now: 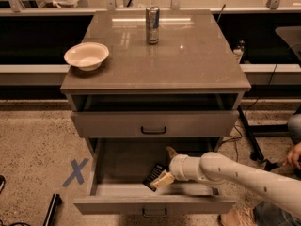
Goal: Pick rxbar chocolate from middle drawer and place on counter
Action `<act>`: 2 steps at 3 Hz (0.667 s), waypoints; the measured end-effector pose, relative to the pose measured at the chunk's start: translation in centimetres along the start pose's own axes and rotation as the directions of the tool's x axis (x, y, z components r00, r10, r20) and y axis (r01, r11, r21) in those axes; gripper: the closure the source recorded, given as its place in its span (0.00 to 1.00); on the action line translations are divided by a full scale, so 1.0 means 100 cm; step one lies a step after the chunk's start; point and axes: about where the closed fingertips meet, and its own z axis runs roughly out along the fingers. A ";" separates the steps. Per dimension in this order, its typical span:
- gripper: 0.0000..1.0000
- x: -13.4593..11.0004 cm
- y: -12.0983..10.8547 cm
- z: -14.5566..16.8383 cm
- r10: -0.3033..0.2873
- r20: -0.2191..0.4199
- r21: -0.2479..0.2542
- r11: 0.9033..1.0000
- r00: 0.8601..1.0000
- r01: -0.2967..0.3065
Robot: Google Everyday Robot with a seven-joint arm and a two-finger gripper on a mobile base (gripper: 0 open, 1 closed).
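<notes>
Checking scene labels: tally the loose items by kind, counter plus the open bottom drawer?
bowl: 1, on the counter
drink can: 1, upright on the counter
rxbar chocolate: 1, in the middle drawer, with the gripper right at it
Total: 3

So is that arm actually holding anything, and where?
No: the gripper is at the right end of the flat black-wrapped bar in the open grey drawer.

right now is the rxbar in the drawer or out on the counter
In. The rxbar chocolate sits inside the open middle drawer, with the end effector right at it; no bar is on the counter.
</notes>
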 end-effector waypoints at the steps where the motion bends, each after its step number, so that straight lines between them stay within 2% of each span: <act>1: 0.00 0.012 -0.004 0.006 0.007 -0.016 0.025 1.000 1.000 -0.006; 2: 0.00 0.024 -0.009 0.012 0.021 -0.033 0.053 0.998 0.999 -0.019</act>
